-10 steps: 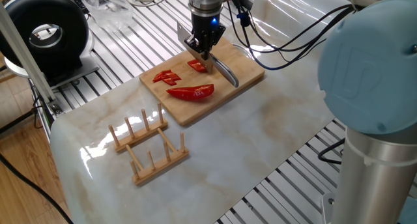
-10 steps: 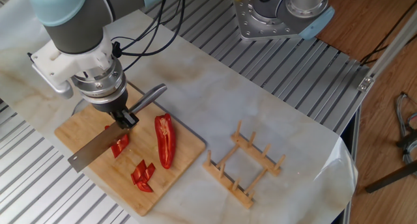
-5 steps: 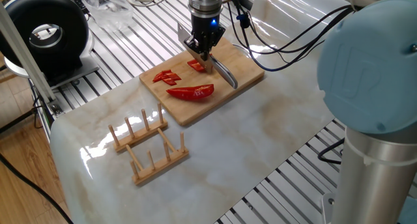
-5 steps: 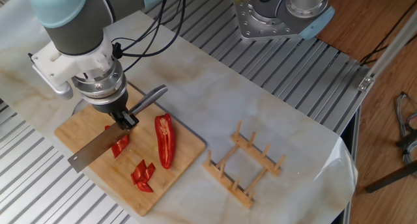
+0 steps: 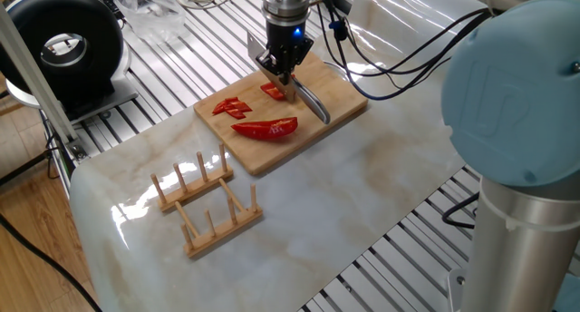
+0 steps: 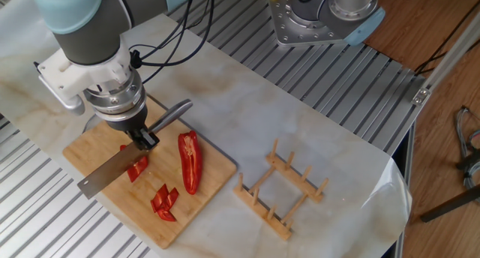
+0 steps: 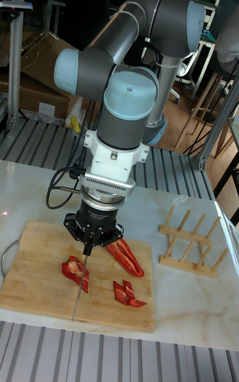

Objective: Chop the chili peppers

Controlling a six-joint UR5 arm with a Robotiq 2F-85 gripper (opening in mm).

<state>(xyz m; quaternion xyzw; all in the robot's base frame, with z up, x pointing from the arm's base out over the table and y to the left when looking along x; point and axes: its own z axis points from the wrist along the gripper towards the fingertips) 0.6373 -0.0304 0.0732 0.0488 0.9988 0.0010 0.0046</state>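
beside the board (image 6: 112, 168), wooden rack (image 6: 281, 190).

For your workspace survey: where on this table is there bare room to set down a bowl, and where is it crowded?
Bare marble lies between the cutting board and the wooden rack, and beyond the rack toward the table edge. The board is crowded: chili peppers, knife, and the gripper above.

The arm reaches in from above with its wrist pointing straight down, so the gripper (image 6: 142, 140) hangs low over the cutting board. Its dark fingers (image 7: 85, 239) are pinched tight together on a knife (image 6: 112, 170).
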